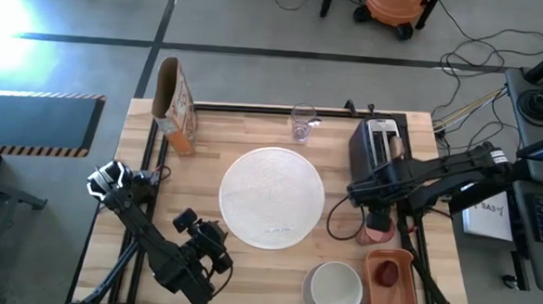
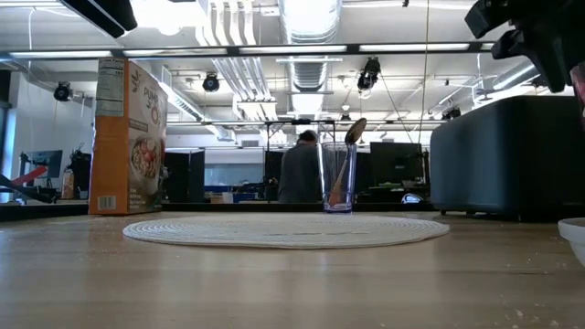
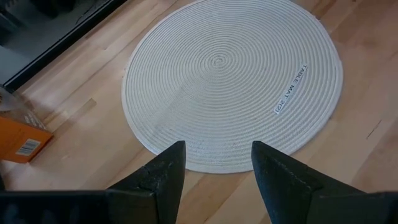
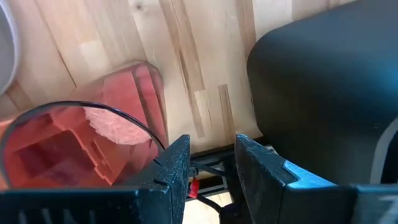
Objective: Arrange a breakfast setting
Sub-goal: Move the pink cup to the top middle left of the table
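- Two tools: your right tool (image 4: pixel 211 146) is part open and empty, above the pink cup (image 1: pixel 377 235) on the counter (image 1: pixel 206 149) beside the toaster (image 1: pixel 376 144). The left tool (image 3: pixel 214 165) is released, over the round white mat (image 1: pixel 271 197).
- Clear purplish glass (image 1: pixel 301 124) holds the spoon (image 2: pixel 347 164).
- Small red fruit (image 1: pixel 388 273) sits in the orange tray (image 1: pixel 405 299), next to the white bowl (image 1: pixel 336 288).

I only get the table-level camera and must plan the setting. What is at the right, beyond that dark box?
Observer: That box is a toaster. In front of it, a pink cup shows right under the right gripper.
Operator: Anything nearer the front edge?
Observer: A white bowl, beside an orange tray holding a red fruit.
Operator: And the left gripper?
Observer: The left gripper is open and empty, hovering at the edge of the round mat.
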Robot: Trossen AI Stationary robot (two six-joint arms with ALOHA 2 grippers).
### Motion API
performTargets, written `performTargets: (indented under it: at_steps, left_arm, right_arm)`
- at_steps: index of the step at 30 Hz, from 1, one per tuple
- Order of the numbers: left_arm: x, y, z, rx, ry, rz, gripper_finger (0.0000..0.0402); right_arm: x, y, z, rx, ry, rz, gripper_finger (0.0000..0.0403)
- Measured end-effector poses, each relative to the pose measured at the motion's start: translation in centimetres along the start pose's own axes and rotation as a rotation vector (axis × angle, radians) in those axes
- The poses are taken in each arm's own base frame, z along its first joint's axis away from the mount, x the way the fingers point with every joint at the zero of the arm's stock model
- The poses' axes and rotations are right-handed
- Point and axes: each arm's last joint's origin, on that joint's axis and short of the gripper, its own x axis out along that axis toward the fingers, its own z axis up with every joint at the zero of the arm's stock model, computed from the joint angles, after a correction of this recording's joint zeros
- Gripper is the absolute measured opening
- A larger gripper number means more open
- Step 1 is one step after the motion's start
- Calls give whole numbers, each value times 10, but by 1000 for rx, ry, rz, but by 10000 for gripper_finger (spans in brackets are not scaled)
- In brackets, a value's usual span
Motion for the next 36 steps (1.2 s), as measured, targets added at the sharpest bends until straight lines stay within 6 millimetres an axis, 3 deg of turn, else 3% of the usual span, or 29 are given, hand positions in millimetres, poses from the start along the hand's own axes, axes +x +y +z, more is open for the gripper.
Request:
performTargets:
  at_steps: [25, 36]
  left_arm:
    - [2, 1, 2, 1, 0, 6, 168]
    - [1, 2, 4, -1, 0, 6, 168]
  right_arm:
    - [-7, 13, 0, -102, -40, 132, 116]
    - [14, 18, 8, -180, -90, 151, 116]
